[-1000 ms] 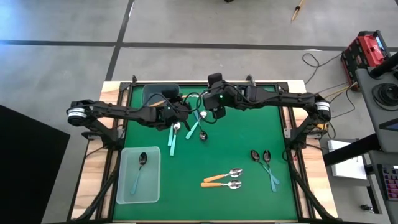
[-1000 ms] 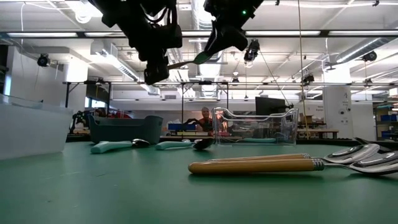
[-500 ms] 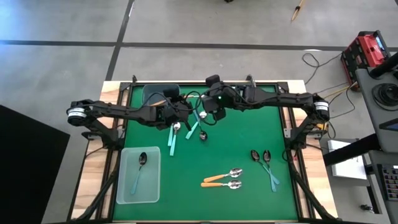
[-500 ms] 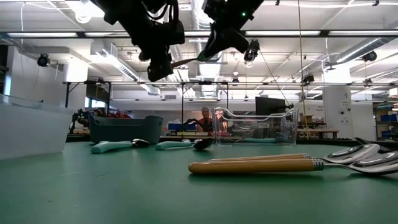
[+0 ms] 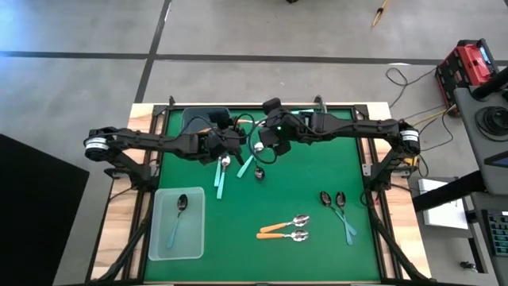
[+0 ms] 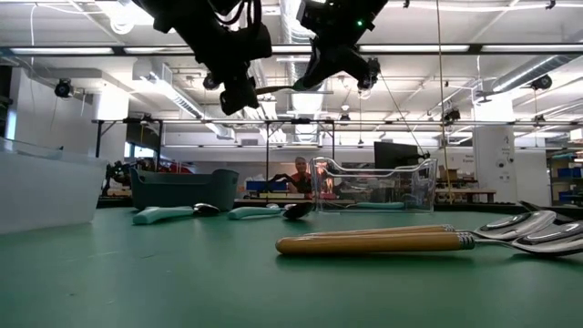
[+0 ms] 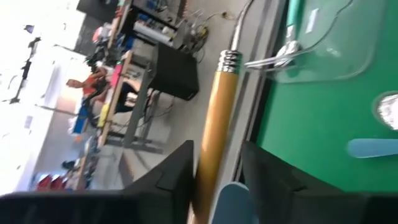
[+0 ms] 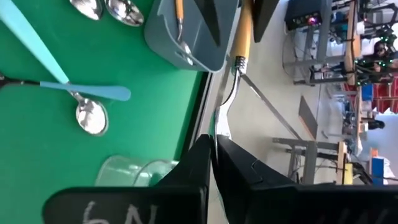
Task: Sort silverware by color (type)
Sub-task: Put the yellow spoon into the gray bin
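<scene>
An orange-handled spoon (image 8: 242, 31) hangs in the air between my two grippers, above the far middle of the green table (image 5: 317, 183). My right gripper (image 8: 214, 140) is shut on its silver end. My left gripper (image 7: 214, 177) is open, its fingers standing on either side of the orange handle (image 7: 214, 124). In the low view the spoon (image 6: 278, 89) spans level from the left gripper (image 6: 241, 96) to the right gripper (image 6: 314, 77). Below them lie teal-handled spoons (image 5: 221, 176), (image 5: 246, 165). My right gripper pinches the end of the spoon's silver head between its two fingers, past the bare neck; the head is partly hidden by the fingers. The fingers lie along the spoon, which is clear of the table. My left gripper's fingers flank the handle; whether one finger (image 7: 183, 168) touches it, I cannot tell.
A grey bin (image 5: 205, 119) at the far left holds an orange-handled spoon (image 8: 179, 12). A clear tray (image 5: 176, 238) at the near left holds a light-blue-handled spoon (image 5: 178, 210). Two orange spoons (image 5: 282, 230) and two dark-bowled spoons (image 5: 337, 208) lie near the front. A clear container (image 6: 369, 182) stands at the far edge.
My right gripper has shut on the spoon's silver end. My left gripper's fingers have parted from the handle, and its wrist has turned a little. Both arms have stayed in place, and the spoon has stayed in the air between them.
</scene>
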